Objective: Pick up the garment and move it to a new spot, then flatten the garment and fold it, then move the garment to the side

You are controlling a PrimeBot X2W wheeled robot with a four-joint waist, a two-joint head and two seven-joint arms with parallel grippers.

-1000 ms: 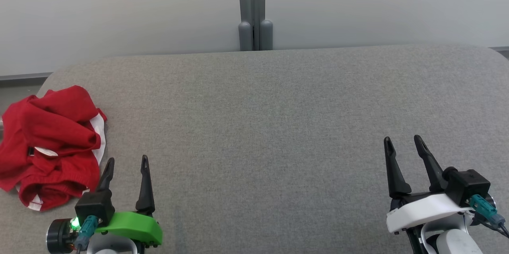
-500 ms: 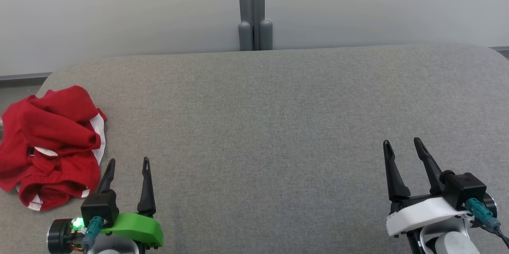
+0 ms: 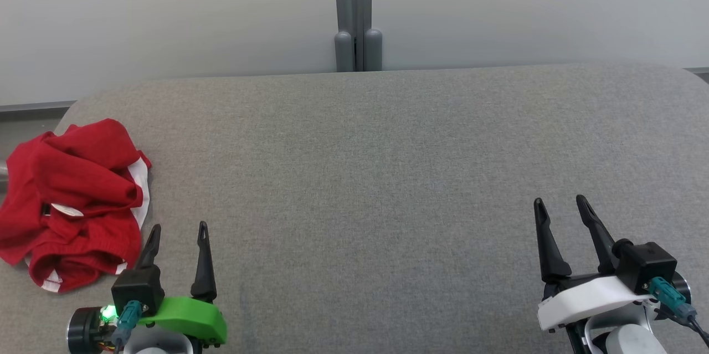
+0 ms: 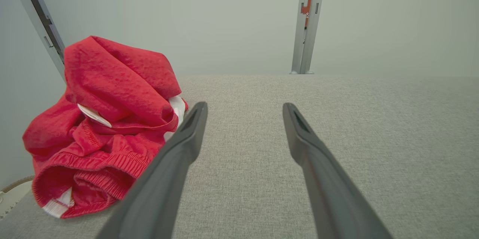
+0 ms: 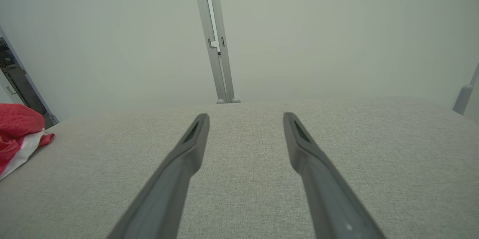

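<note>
Red crumpled garment (image 3: 72, 201) lay at the left edge of the grey fabric surface (image 3: 388, 177), just left of the left gripper (image 3: 179, 226), the nearer one, its fingers spread and empty, while the right gripper (image 3: 559, 200), likewise spread, sat well apart

garment (image 3: 72, 204): on the fabric-covered table (image 3: 388, 165), at its far left edge
left gripper (image 3: 179, 226): near-left over the table, just right of the garment
right gripper (image 3: 559, 200): near-right, well apart from the garment
post (image 3: 357, 10): behind the table's far edge, centre, with a wall panel (image 3: 166, 10) on either side
</note>
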